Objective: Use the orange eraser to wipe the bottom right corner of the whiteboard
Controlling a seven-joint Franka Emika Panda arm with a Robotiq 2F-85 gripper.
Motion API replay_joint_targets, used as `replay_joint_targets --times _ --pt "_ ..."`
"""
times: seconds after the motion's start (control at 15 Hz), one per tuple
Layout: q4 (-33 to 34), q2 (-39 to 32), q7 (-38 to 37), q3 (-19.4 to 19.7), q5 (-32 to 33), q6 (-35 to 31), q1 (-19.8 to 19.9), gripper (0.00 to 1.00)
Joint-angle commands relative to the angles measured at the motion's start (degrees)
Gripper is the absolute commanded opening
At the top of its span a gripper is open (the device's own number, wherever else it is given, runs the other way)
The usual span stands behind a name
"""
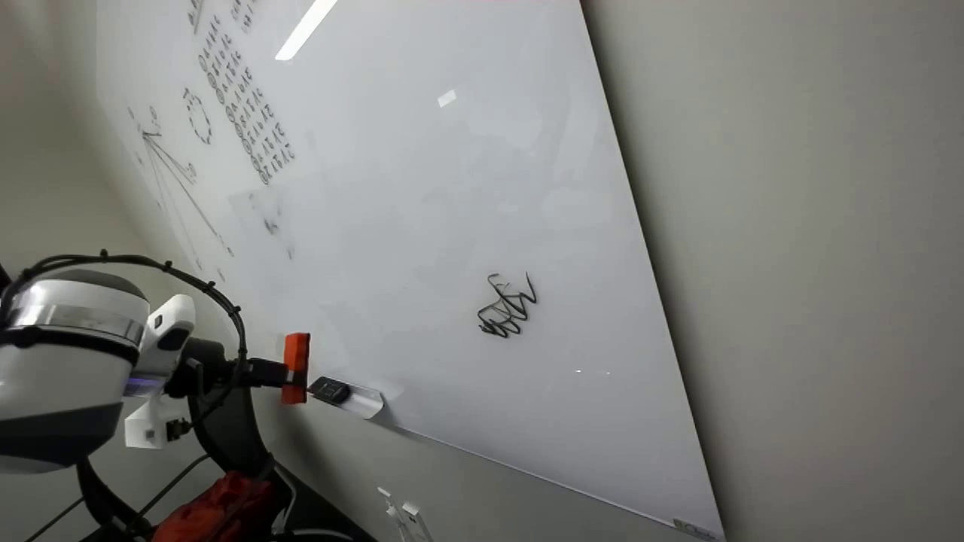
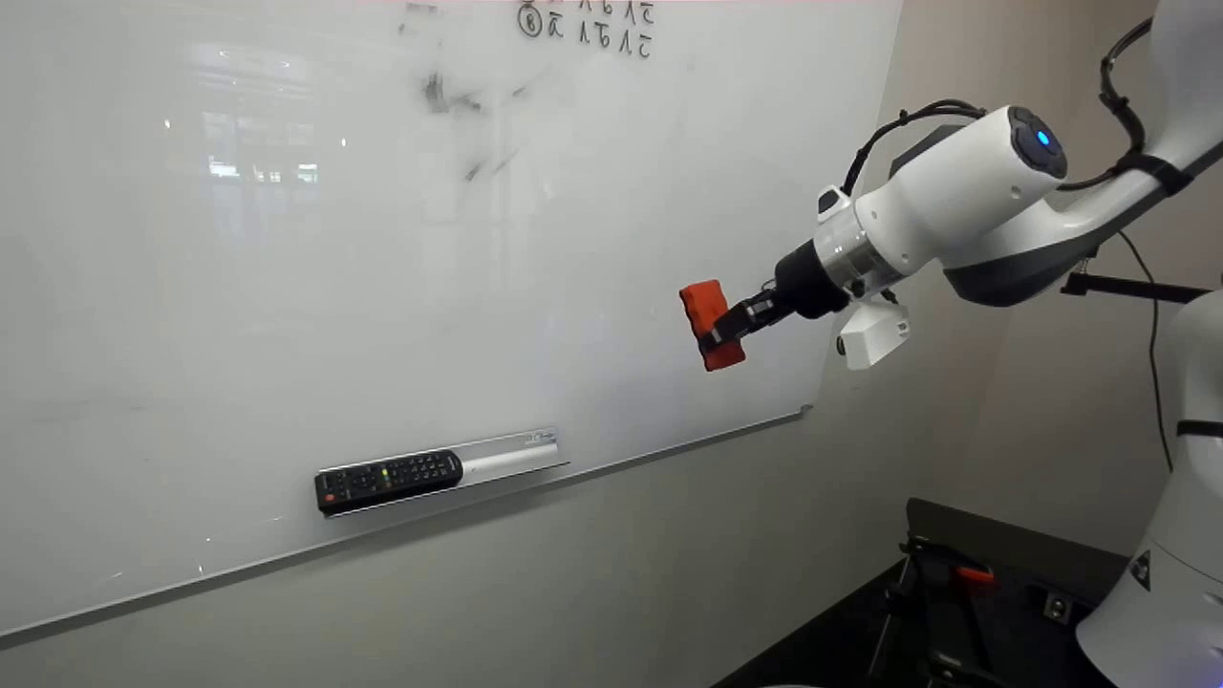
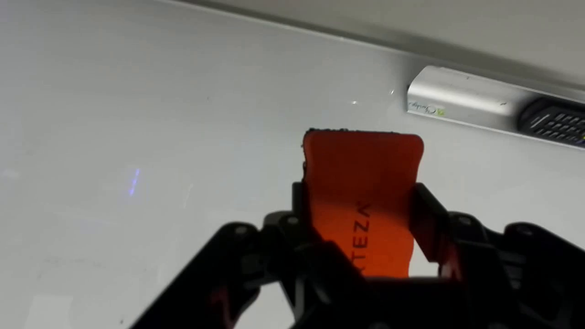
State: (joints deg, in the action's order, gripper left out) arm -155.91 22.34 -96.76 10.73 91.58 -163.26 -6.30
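We could see the eraser (image 3: 363, 183) twist or slide once it is pressed on, because only its two long sides are pinched and it looks tilted in an exterior view. It sits right of centre in the wrist view, orange back towards us. The gripper (image 3: 359, 201) is narrowed to the eraser's width, its fingers (image 3: 432, 224) against both sides, so the hold looks firm.

We cannot tell whether the eraser touches the whiteboard (image 1: 407, 248); if we misjudge that, a hard push could wrench it round and a light one leave marks. Beyond the eraser, at the upper right of the wrist view, the tray (image 3: 461, 93) bears a remote (image 3: 555, 123), and a stroke straying that way could knock the remote off.

Right of centre in an exterior view we find the black scribble (image 1: 508, 305), unwiped and our likely target. It does not show in the wrist view, perhaps hidden by the eraser, so we could aim beside it. The whiteboard's own corner (image 1: 693, 504) is at that frame's lower right, well apart from the scribble; taking the task too literally could carry us past it. At upper left, farthest off, is handwriting (image 1: 245, 113) to leave alone.
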Motion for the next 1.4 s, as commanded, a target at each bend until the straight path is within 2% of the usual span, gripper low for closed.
replay_joint_targets --times 0.0,0.2,0.33,0.47,0.53,0.6,0.67,0.73,0.87,1.0,1.13,1.2,1.27,1.33 --pt "-3.3 -1.9 15.7 1.3 -15.7 -6.2 2.2 0.3" --pt "-3.7 -4.2 30.6 11.1 -31.3 0.0 -8.7 0.3" --pt "-4.0 -1.3 40.4 17.0 -41.6 8.9 -16.7 0.3" --pt "-3.5 2.2 48.4 13.4 -50.4 18.6 -14.7 0.3" --pt "-3.2 3.7 48.9 11.3 -50.9 23.2 -13.2 0.3" --pt "-2.7 3.8 51.4 2.3 -54.3 26.1 -5.0 0.3" --pt "-2.1 5.6 50.1 -0.6 -53.4 30.5 -3.1 0.3" --pt "-1.8 8.1 47.9 -5.5 -51.3 34.7 0.7 0.3" --pt "-1.6 12.0 48.3 -11.9 -48.8 39.5 6.0 0.3" --pt "-1.7 14.8 49.3 -15.4 -44.3 41.6 9.1 0.3" --pt "-2.7 16.6 50.9 -16.1 -37.9 41.2 10.7 0.3" --pt "-4.0 17.6 50.2 -15.1 -34.9 36.4 10.2 0.3" --pt "-1.8 14.8 49.2 -15.1 -38.7 39.6 9.4 0.55" --pt "-2.3 15.5 49.1 -14.9 -36.9 38.6 9.4 0.55"
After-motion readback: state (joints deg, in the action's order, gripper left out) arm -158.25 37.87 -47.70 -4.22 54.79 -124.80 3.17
